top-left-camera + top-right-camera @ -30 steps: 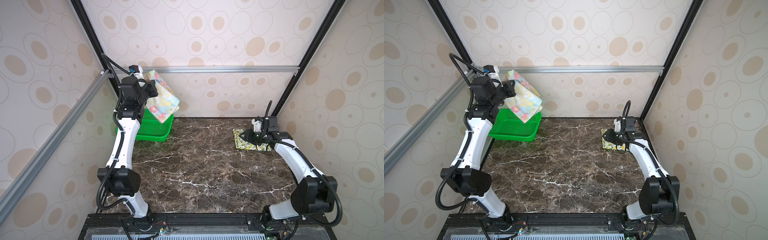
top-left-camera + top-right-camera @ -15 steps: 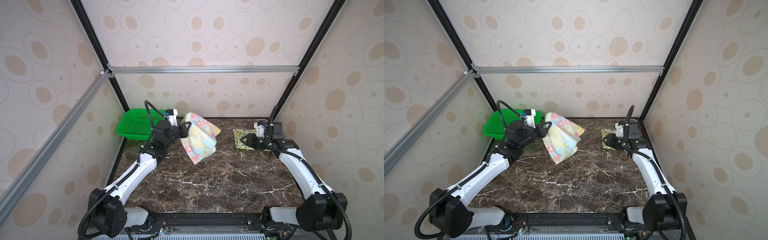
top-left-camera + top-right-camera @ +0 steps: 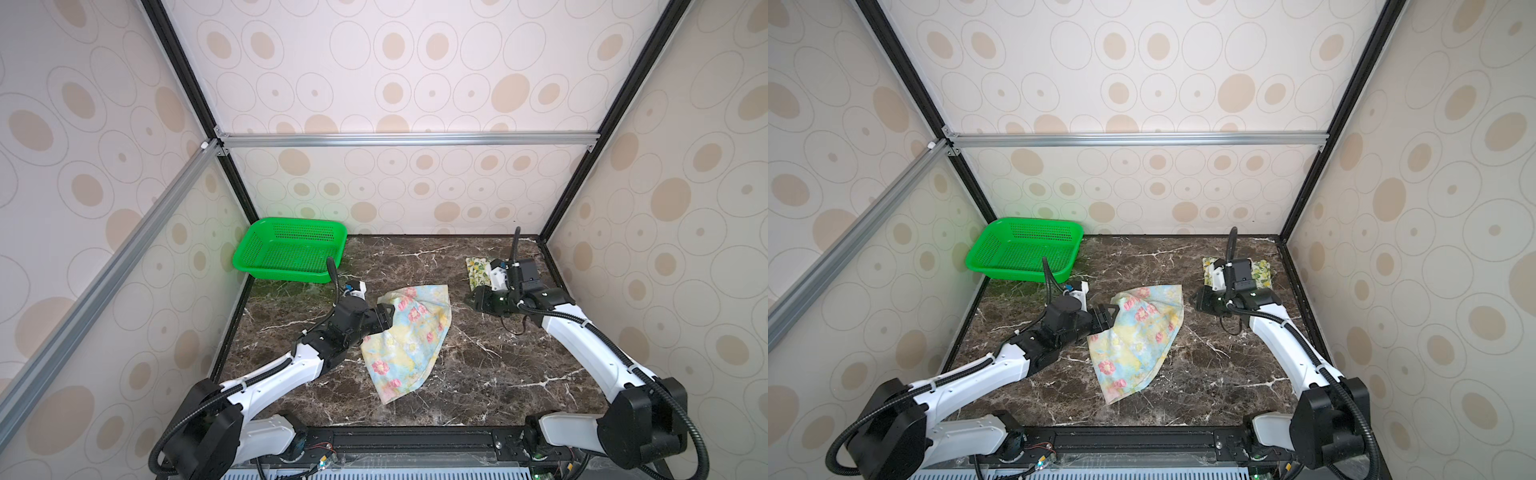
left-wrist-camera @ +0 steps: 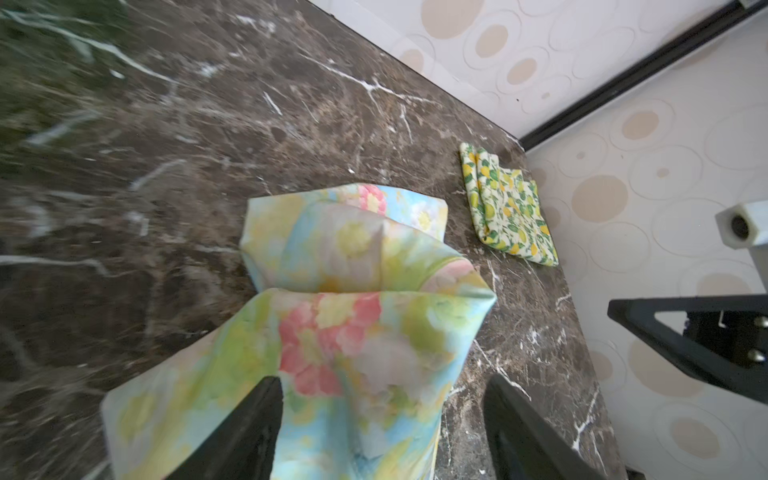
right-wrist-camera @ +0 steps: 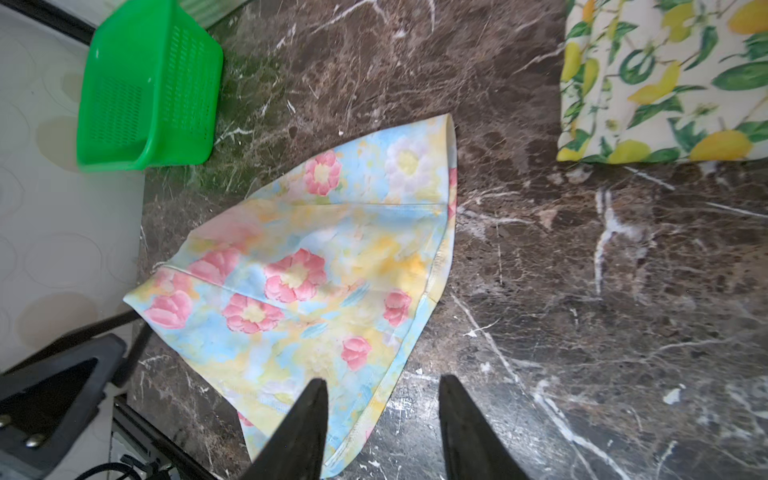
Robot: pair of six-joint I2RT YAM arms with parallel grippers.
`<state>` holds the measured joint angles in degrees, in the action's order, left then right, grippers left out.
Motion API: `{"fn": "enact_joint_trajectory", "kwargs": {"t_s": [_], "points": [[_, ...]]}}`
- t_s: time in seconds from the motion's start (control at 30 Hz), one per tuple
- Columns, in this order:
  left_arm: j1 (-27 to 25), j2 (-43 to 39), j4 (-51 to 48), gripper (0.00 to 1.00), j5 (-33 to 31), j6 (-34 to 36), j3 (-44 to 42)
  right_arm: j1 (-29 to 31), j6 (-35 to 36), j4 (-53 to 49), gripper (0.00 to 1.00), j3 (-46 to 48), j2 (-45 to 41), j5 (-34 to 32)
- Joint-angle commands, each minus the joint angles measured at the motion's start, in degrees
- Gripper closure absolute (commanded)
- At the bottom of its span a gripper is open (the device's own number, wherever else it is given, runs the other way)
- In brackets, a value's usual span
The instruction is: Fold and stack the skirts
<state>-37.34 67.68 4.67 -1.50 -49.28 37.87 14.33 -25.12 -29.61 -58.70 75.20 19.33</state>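
Yellow-blue flowered skirt (image 3: pixel 409 336) lying rumpled mid-table, unfolded. Folded lemon skirt (image 4: pixel 509 208) at far right corner. Left gripper (image 4: pixel 382 380) released, cloth loose between parted jaws; right gripper (image 5: pixel 382 379) parted, empty, beside skirt's far right corner. Recommended: flatten first, pinch matching hem corners, fold evenly, stack on lemon skirt.

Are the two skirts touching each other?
Apart. The right wrist view shows bare marble between the floral skirt and the folded lemon skirt.
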Motion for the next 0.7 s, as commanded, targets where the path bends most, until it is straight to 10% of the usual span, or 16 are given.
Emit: {"fn": "enact_joint_trajectory", "kwargs": {"t_s": [0.0,0.33,0.67], "points": [[-0.18,-2.73,-10.47,0.21,-8.51,3.16,2.05,4.28,-2.12,2.77,0.54,1.08,3.08,-2.81],[-0.18,-0.42,-4.65,0.49,-2.36,-0.84,-8.56,11.54,-6.46,5.35,0.73,0.36,15.55,-8.56],[-0.92,1.12,-0.76,0.55,0.79,-3.89,-13.12,11.48,-8.33,4.8,0.97,-6.47,29.47,-12.1]]}}
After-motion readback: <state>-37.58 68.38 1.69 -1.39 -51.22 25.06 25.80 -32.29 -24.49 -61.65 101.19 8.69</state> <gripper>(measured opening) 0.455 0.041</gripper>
